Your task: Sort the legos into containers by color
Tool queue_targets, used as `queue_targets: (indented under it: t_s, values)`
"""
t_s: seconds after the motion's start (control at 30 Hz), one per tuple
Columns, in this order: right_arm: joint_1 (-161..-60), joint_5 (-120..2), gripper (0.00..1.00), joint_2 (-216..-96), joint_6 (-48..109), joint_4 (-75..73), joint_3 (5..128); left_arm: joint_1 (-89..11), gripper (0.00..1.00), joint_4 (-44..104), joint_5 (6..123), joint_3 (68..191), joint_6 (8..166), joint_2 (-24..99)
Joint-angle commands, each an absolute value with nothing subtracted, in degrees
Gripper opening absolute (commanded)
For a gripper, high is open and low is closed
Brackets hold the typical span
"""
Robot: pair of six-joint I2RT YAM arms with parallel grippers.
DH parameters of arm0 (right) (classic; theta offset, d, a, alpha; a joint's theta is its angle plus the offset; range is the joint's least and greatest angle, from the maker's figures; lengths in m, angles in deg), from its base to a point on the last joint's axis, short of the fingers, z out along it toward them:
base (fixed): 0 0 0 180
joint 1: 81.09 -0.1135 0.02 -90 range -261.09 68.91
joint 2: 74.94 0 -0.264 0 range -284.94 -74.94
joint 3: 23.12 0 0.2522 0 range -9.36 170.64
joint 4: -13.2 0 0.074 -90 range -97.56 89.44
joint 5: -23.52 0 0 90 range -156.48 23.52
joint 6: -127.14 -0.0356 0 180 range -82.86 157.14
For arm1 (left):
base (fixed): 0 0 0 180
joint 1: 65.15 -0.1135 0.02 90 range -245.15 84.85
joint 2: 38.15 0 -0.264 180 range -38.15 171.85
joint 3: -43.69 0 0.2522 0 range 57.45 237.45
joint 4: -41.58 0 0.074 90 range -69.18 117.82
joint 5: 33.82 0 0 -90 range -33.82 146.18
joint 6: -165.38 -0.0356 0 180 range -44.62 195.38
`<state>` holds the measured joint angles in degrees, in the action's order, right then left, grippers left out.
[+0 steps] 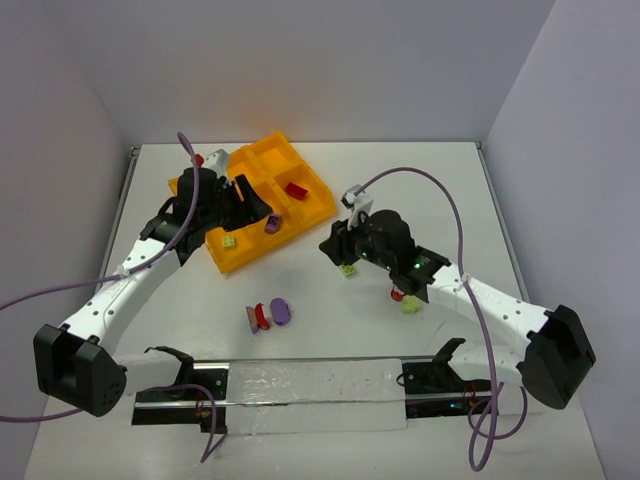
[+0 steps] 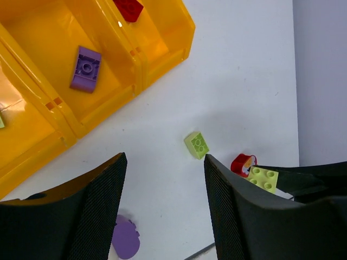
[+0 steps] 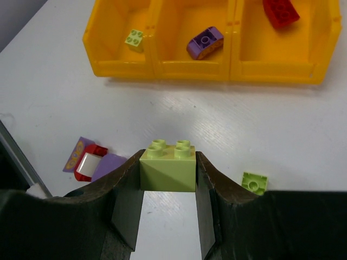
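Observation:
My right gripper [image 3: 168, 162] is shut on a yellow-green lego [image 3: 168, 170], held above the table right of the tray [image 1: 235, 262]. A smaller yellow-green lego [image 3: 254, 182] lies loose below it. My left gripper [image 2: 165, 162] is open and empty, hovering near the tray's middle. One row of containers holds a yellow-green lego [image 3: 134, 38], a purple one [image 3: 205, 42] and a red one [image 3: 280, 12], each in its own cell. A purple-and-red cluster [image 1: 265, 315] lies on the table nearer the bases.
A red piece [image 1: 397, 295] and a yellow-green brick [image 1: 411, 305] lie by my right forearm. Another small red piece [image 1: 199, 158] sits at the tray's far left corner. A white strip with black mounts [image 1: 300, 385] runs along the near edge. Walls enclose the table.

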<state>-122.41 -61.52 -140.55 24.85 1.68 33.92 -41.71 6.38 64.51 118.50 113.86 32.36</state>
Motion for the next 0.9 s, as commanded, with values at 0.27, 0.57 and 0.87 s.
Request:
queue_targets:
  t_s: [0.27,0.57,0.87]
  values:
    - [-123.1,-54.08,0.0,-154.99,23.61,-1.1,44.34,-44.22,0.82,3.04,68.39,118.18,114.14,32.17]
    - [-123.98,-61.71,0.0,-165.63,23.56,-6.79,50.22,-47.13,0.84,1.19,67.79,118.79,114.14,32.07]
    - [-125.07,-63.75,0.08,-179.55,20.83,-12.19,56.71,-47.25,0.84,1.95,69.39,117.04,113.59,32.19]
